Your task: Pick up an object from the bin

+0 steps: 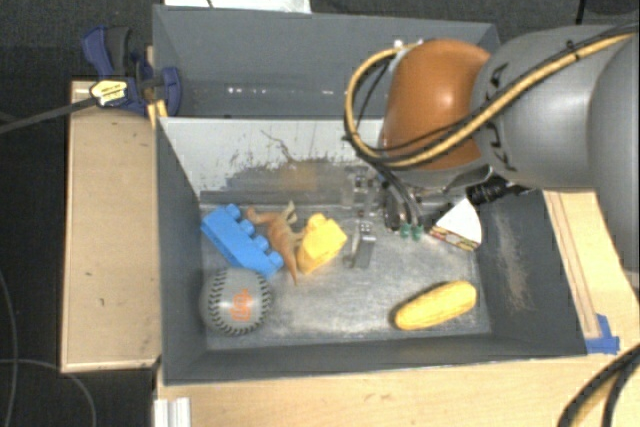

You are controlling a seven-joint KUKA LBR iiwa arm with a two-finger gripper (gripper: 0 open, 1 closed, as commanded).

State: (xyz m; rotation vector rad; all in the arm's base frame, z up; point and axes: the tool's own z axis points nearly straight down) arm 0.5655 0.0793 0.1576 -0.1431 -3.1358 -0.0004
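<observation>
My gripper (361,243) hangs low over the middle of the bin, just right of a yellow block (322,243). A brown toy animal (279,233) lies against the block's left side, and a blue toy brick (240,237) sits further left. Nothing shows held in the gripper. A white wedge-shaped thing with a dark edge (462,225) pokes out from under the arm to the gripper's right.
A yellow corn-shaped toy (435,304) lies near the bin's front wall on the right. A grey ball with an orange mark (236,302) sits in the front left corner. The arm and its orange cover overhang the bin's back right.
</observation>
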